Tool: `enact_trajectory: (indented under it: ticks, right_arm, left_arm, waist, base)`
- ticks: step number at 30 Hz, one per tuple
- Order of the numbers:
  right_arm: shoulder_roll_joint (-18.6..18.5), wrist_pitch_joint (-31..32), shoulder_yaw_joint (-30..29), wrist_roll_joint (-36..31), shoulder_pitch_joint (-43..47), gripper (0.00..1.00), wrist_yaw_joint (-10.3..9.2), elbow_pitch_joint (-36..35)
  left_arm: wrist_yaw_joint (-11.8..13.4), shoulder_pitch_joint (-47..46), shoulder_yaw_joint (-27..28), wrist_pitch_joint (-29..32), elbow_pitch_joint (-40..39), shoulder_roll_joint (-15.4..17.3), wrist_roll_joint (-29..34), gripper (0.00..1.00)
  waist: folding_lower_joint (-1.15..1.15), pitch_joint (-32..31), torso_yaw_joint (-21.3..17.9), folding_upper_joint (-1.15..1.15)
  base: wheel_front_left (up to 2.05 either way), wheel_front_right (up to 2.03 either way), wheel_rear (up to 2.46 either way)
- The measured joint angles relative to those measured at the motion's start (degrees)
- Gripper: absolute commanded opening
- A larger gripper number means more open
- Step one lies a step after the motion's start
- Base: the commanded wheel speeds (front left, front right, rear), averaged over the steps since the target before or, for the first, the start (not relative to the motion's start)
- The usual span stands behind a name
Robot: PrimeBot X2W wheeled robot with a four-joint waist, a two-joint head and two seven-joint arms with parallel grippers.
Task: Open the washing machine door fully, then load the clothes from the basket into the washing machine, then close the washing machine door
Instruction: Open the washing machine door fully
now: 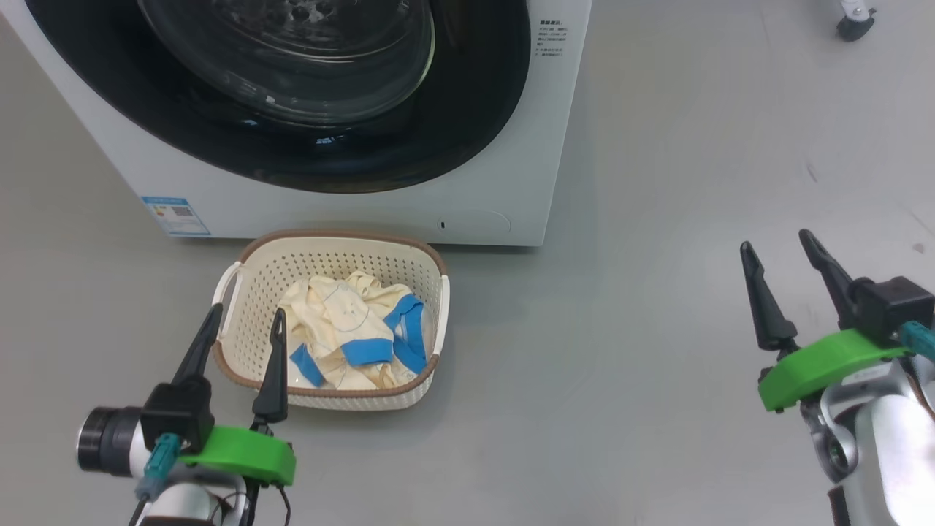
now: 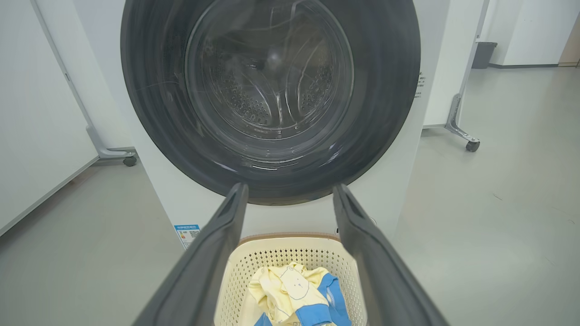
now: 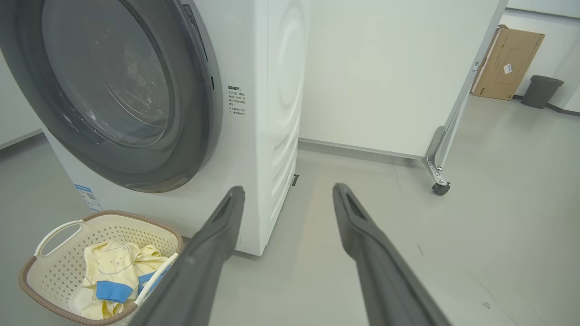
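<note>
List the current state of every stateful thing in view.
washing machine door: slightly ajar.
basket: upright, not yet emptied.
clothes: crumpled inside the basket.
left gripper: open, empty.
right gripper: open, empty.

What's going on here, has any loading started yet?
Nothing is being handled yet. The washing machine door is slightly ajar. The cream-yellow and blue clothes lie in the basket, which sits on the floor just in front of the washing machine. The left claw hangs open and empty by the basket's near left corner. The right claw hangs open and empty off to the right, over the floor.
</note>
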Motion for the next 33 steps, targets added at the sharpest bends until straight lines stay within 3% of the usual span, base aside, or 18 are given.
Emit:
enact_trajectory:
  ticks: [11,13,14,16,17,19,20,26,33]
  right_arm:
    - [0.0,-2.8,-5.2,5.4,-11.2,1.0,0.0,5.8]
    - [0.0,-3.1,-5.7,8.6,-14.0,0.92,0.0,7.9]
    - [0.0,-3.4,-6.0,10.3,-15.3,0.68,0.0,9.0]
    - [0.0,-3.7,-6.3,13.4,-18.2,0.62,0.0,11.2]
    - [0.0,-4.0,-6.9,16.0,-21.0,0.5,0.0,13.3]
    - [-0.1,-4.0,-7.5,19.0,-23.9,0.13,0.0,15.6]
    - [-0.1,-4.2,-7.8,20.0,-25.2,0.0,0.0,16.6]
    - [-0.2,-1.9,-7.3,33.1,-32.6,0.0,-0.01,21.4]
    - [-0.4,7.6,-7.0,57.3,-41.7,0.0,-0.01,25.4]
  left_arm:
    - [-0.1,-4.0,-0.3,0.0,-0.2,-0.8,0.1,1.0]
    - [-0.2,-4.8,-0.4,0.0,-0.3,-1.1,0.2,1.0]
    - [-0.4,-5.2,-0.4,0.0,-0.3,-1.3,0.2,1.0]
    - [-0.6,-5.7,-0.4,0.0,-0.4,-1.4,0.4,1.0]
    - [-0.6,-6.3,-0.5,0.0,-0.4,-1.7,0.7,1.0]
    - [-1.2,-7.1,-0.6,0.0,-0.4,-2.3,0.8,1.0]
    - [-1.3,-7.6,-0.8,0.0,-0.4,-2.5,1.2,1.0]
    - [-2.2,-10.5,-1.1,0.0,-0.4,-3.6,1.9,1.0]
    - [-3.2,-11.6,-0.9,-0.1,-0.4,-4.9,2.2,1.0]
  waist:
    - [0.0,4.6,1.1,0.0]
    - [0.0,5.4,1.5,0.0]
    - [0.0,5.8,1.8,0.0]
    - [0.0,6.7,2.2,0.0]
    - [0.0,7.5,2.8,0.0]
    - [-0.01,8.3,3.5,0.0]
    - [-0.01,8.8,3.9,0.0]
    - [-0.01,11.4,6.1,0.0]
    - [0.0,14.1,8.4,0.0]
  base:
    - [0.0,0.0,0.0]
    - [0.0,0.0,0.0]
    - [0.0,0.0,0.0]
    - [0.0,0.0,0.0]
    - [0.0,0.0,0.0]
    - [0.0,0.0,0.0]
    - [0.0,0.0,0.0]
    - [0.0,0.0,0.0]
    - [0.0,0.0,0.0]
